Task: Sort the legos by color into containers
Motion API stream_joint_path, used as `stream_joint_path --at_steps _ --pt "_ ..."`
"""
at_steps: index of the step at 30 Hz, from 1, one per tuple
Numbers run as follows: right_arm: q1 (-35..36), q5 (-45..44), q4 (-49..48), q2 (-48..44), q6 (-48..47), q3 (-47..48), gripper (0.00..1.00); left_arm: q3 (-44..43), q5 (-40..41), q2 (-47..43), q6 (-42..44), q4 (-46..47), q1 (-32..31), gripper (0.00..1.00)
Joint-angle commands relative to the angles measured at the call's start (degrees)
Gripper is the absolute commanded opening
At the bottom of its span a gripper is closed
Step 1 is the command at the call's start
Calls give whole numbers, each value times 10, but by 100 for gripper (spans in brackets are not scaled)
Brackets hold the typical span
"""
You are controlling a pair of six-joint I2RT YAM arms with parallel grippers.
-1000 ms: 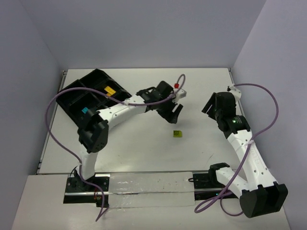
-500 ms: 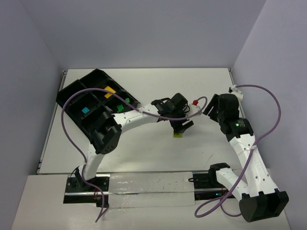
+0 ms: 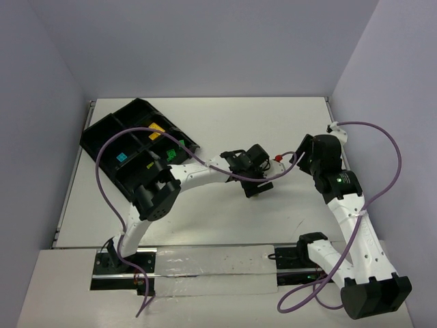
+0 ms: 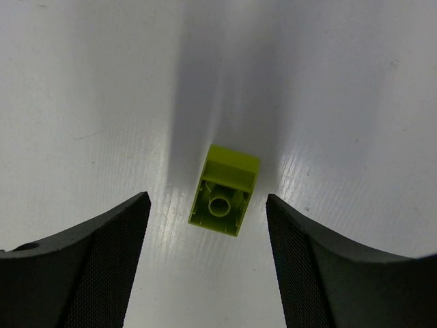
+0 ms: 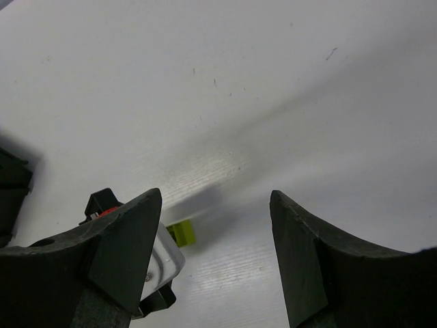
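A lime green lego (image 4: pixel 224 191) lies on its side on the white table, its hollow underside facing the left wrist camera. My left gripper (image 4: pixel 207 205) is open and low over the table, with one finger on each side of the brick and not touching it. In the top view the left gripper (image 3: pixel 256 183) hides the brick. The brick also shows in the right wrist view (image 5: pixel 181 233). My right gripper (image 3: pixel 306 149) is open and empty, just right of the left gripper. The black divided tray (image 3: pixel 102 125) holds a yellow lego (image 3: pixel 156 128), a green lego (image 3: pixel 181 143) and a cyan lego (image 3: pixel 121 156).
The tray stands at the table's back left. Purple cables loop from both arms over the table. The left gripper's wrist (image 5: pixel 158 260) shows at the lower left of the right wrist view, close to my right gripper (image 5: pixel 215 201).
My left gripper has moved right and toward the front, from near the table's middle back to down over the lime lego, which it now covers in the top view. The right gripper shifted slightly.
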State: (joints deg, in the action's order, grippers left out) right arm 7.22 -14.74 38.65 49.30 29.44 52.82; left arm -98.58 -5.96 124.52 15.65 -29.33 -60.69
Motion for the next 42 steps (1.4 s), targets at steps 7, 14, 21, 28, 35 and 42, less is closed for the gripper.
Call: stream_joint_path --at_steps 7,14,21,28,35,42 --pt "-3 -10 -6 -6 -6 -2 73 12 -6 23 -15 50 -6 73" --pt "-3 -8 -13 13 -16 8 73 18 10 29 -30 62 -6 65" --pt "-4 -14 -17 15 -18 12 73 34 30 22 -38 60 -7 47" --pt "-4 -27 -20 14 -28 20 74 48 36 4 -87 48 10 0" --pt "-8 -40 -26 21 -43 34 74 90 42 -94 -216 65 83 0" --pt "-8 -17 -52 28 -22 18 75 171 191 -236 -319 77 161 0"
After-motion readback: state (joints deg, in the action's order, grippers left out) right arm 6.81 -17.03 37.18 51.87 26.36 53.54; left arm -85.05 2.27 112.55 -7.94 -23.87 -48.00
